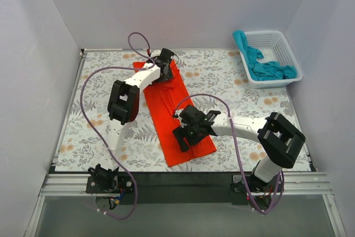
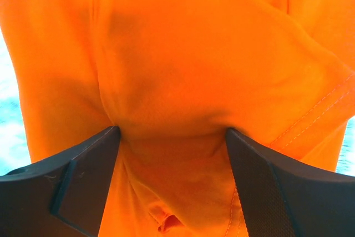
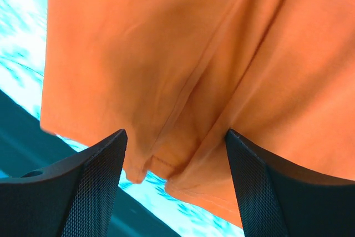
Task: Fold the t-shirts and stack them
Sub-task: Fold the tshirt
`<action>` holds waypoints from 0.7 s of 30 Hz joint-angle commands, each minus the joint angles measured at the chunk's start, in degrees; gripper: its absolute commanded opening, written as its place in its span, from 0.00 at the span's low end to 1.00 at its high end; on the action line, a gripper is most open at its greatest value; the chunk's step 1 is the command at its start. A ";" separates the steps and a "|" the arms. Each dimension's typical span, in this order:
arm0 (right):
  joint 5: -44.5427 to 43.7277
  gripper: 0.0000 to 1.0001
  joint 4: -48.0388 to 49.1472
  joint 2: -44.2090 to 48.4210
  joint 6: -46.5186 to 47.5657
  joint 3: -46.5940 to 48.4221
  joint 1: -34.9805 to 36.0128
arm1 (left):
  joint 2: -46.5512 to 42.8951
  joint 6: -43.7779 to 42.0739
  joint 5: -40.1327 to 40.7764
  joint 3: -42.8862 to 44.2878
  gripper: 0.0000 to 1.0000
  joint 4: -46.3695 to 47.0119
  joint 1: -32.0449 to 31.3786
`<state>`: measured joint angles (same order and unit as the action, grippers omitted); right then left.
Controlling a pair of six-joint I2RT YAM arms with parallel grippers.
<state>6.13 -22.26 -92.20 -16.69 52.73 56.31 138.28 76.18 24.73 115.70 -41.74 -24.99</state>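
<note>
While the red shirt point(image 1: 176, 117) lies as a long narrow strip slanting across the table point(image 1: 222, 76), the teal shirt point(image 1: 266, 69) sits heaped in the basket point(image 1: 288, 48) at far right. The left claw point(image 1: 165, 64), jaws apart, presses on the strip's far end, cloth puckering between its fingers. The right claw point(image 1: 183, 139), jaws also apart, straddles the near hem. To fold well, pinch all layers together near the edge, then carry one end evenly over the other, sides aligned.
</note>
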 commanded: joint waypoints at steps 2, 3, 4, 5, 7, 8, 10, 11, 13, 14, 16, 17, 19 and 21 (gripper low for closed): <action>5.55 0.78 -0.15 -5.26 -5.72 0.44 1.87 | 8.84 -4.89 -5.74 5.49 0.79 1.91 -2.34; 5.73 0.78 0.11 -6.14 -5.99 1.05 1.96 | 9.29 -5.51 -7.40 6.11 0.80 2.62 -2.51; 5.82 0.78 0.11 -6.67 -5.99 2.10 2.13 | 9.55 -5.87 -8.37 6.73 0.80 3.23 -2.52; 5.74 0.78 0.11 -7.20 -5.90 2.72 2.13 | 9.90 -6.13 -8.91 6.82 0.81 4.63 -2.78; 4.86 0.78 0.03 -8.34 -5.90 4.04 2.22 | 10.26 -7.01 -9.96 7.17 0.83 5.78 -2.87; 4.16 0.79 -0.15 -8.52 -5.81 4.48 2.22 | 10.43 -7.19 -10.23 7.69 0.84 5.96 -3.04; 3.54 0.79 -1.46 -7.82 -5.46 6.58 2.22 | 10.08 -7.36 -10.67 8.84 0.89 5.79 -2.96; 3.36 0.79 -2.17 -7.29 -5.29 7.38 2.22 | 9.47 -7.36 -10.93 9.71 0.93 5.96 -2.96; 3.10 0.80 -4.35 -5.10 -5.02 9.40 2.31 | 6.66 -7.54 -11.02 10.24 0.95 6.66 -2.96; 2.40 0.80 -5.15 -4.40 -5.02 11.24 2.22 | 5.52 -7.63 -11.02 10.77 0.95 7.62 -2.87; 1.35 0.80 -6.56 -2.37 -5.11 12.65 2.13 | 1.48 -7.54 -10.93 11.21 0.96 8.77 -2.96; 0.82 0.81 -7.61 -1.76 -5.28 13.44 1.96 | -0.10 -7.37 -10.93 11.39 0.96 9.73 -2.96; -0.15 0.81 -8.15 0.44 -5.63 13.19 1.61 | -4.48 -6.58 -10.32 11.57 0.96 10.01 -2.96; -2.17 0.81 -8.59 2.98 -6.77 10.48 0.29 | -7.74 -6.14 -9.27 9.74 0.96 9.57 -2.96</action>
<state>7.05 -27.79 -94.17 -21.63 63.40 57.89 142.30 68.99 15.88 125.56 -34.02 -27.62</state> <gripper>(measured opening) 0.808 0.962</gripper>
